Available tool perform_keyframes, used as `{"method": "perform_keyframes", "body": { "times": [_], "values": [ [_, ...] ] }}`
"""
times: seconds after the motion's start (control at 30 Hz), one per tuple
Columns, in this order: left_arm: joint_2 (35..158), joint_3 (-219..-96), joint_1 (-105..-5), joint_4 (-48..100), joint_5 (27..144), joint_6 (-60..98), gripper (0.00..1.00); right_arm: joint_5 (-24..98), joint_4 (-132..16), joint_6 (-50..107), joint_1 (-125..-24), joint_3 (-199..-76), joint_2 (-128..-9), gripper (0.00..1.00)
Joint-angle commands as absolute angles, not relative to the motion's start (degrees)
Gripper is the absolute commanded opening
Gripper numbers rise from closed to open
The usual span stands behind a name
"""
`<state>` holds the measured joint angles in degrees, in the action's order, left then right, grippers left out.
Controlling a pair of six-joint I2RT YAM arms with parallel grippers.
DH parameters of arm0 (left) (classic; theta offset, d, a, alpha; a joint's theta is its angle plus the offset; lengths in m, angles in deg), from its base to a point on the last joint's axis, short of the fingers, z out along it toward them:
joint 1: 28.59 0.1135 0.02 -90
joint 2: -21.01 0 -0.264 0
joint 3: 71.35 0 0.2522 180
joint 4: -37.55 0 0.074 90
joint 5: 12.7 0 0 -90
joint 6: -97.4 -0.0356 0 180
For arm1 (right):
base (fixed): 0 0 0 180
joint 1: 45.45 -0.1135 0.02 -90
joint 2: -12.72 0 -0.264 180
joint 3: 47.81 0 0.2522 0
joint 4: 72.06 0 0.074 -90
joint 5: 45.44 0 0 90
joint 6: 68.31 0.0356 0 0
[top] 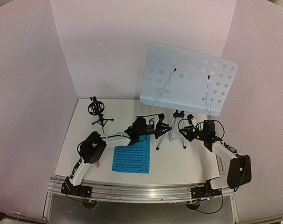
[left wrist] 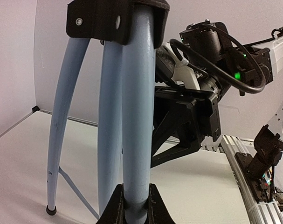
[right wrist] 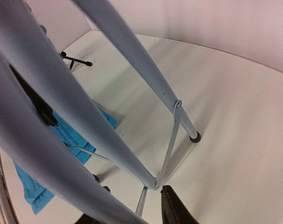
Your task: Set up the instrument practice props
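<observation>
Both grippers are at the music stand [top: 188, 80]. It stands upright centre-right in the top view, pale desk up high, tripod legs between the 2 arms. Left gripper [left wrist: 135, 209]: its fingers [left wrist: 114, 205] press on both sides of one stand leg [left wrist: 137, 116], so I judge it clamped. The leg's long axis runs nearly vertical through that wrist frame, bottom to top. Right gripper [top: 188, 133] is on the opposite side of the legs. In its wrist view a leg passes just above one finger [right wrist: 175, 207], but I cannot tell if it grips or not. Blue sheet music [top: 132, 158] lies flat at lower centre of the top view, nearer to the left arm. For the pages I would prob. free that arm and keep the right one near the stand.
</observation>
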<state>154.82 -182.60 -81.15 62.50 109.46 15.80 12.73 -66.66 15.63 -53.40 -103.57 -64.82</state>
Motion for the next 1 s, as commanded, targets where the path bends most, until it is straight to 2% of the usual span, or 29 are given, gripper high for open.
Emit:
{"method": "perform_keyframes", "body": {
  "times": [0.0, 0.1, 0.17, 0.3, 0.5, 0.97],
  "values": [
    [150.1, -181.4, -81.4, 61.0, 110.2, 19.4, 0.00, 17.5, -68.7, 11.7, -53.7, -104.2, -64.9, 0.17],
    [149.0, -180.4, -81.3, 60.2, 111.4, 20.2, 0.00, 19.8, -65.6, 8.8, -53.7, -104.1, -61.9, 0.03],
    [147.9, -179.5, -81.3, 59.6, 111.9, 20.8, 0.00, 21.7, -59.9, 6.5, -53.7, -104.4, -59.1, 0.00],
    [146.5, -178.0, -81.2, 58.9, 114.0, 21.2, 0.00, 24.4, -48.3, 3.2, -53.7, -104.7, -53.2, 0.00],
    [147.1, -176.0, -81.2, 59.2, 114.6, 17.3, 0.00, 30.0, -44.0, 0.3, -53.7, -101.5, -46.5, 0.00],
    [148.1, -173.5, -81.3, 58.5, 115.6, 14.6, 0.00, 31.5, -41.9, -0.9, -52.5, -99.6, -47.2, 0.00]
  ]
}}
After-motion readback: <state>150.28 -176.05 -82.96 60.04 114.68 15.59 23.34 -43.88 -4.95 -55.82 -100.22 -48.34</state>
